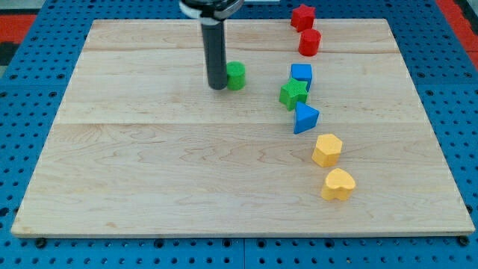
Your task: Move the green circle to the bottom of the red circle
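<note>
Here, my tip [217,87] sits in the upper middle of the frame, touching the left side of the green circle [236,75] — no claw on this rod, so there is no open or closed state to tell. The red circle [309,42] stands well to the upper right, just below a red star [302,16]. Down the right side run 5 more blocks — a blue cube [302,74], a green star [293,94], a blue triangle [305,117], a yellow hexagon [327,149] and a yellow heart [337,184] — on the wooden board [149,172].
</note>
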`<action>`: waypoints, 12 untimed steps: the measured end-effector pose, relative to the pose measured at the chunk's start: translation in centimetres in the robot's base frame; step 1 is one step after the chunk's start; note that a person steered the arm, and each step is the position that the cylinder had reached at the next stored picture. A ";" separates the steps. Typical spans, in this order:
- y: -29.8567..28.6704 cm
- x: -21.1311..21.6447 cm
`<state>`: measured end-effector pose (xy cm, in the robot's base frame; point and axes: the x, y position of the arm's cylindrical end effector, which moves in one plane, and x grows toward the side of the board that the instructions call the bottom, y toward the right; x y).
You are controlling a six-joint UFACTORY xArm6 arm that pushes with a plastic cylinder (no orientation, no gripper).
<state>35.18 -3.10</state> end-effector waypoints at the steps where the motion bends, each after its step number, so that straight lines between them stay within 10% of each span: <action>1: -0.4 -2.4; 7: 9.5 -0.6; 12: 4.9 -5.8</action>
<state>29.37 1.83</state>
